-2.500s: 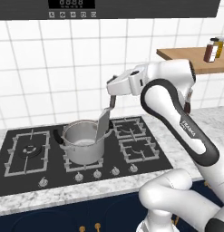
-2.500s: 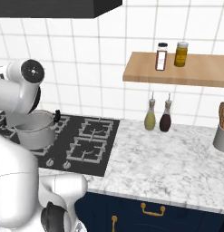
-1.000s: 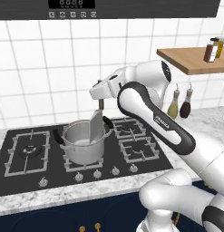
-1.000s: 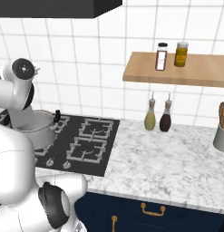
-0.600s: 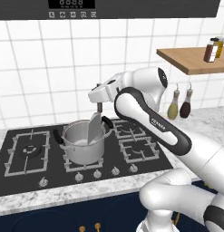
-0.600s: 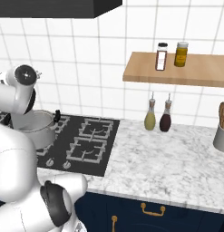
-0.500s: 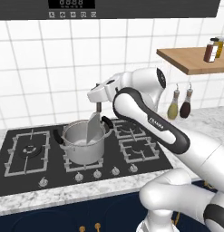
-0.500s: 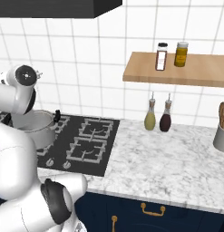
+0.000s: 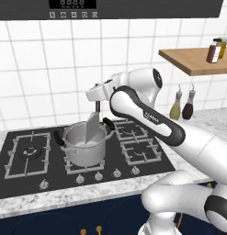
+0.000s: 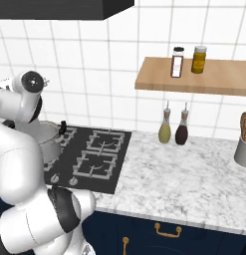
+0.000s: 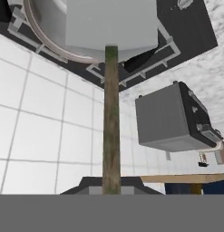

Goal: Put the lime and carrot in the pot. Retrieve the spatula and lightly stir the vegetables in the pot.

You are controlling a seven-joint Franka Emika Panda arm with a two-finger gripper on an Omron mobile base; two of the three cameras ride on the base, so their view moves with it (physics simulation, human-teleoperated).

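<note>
The steel pot (image 9: 82, 151) stands on the front middle burner of the hob; part of it shows behind my arm (image 10: 49, 142). My gripper (image 9: 97, 102) hangs just above its far rim, shut on the thin dark handle of the spatula (image 9: 92, 131). The spatula stands nearly upright with its light-grey blade dipped inside the pot. In the hand view the handle (image 11: 111, 122) runs straight up from my gripper (image 11: 111, 188) to the blade (image 11: 111, 22) over the pot's rim (image 11: 43, 38). The lime and carrot are hidden from view.
The black hob (image 9: 27, 156) has free burners left and right of the pot. Two bottles (image 10: 165, 130) stand against the tiled wall on the marble counter (image 10: 184, 174). A wooden shelf (image 10: 209, 77) with jars hangs above, and a utensil holder (image 10: 242, 149) sits far right.
The gripper has carried the spatula left and straightened it, keeping the blade inside the pot. Over the last half second it has hardly moved.
</note>
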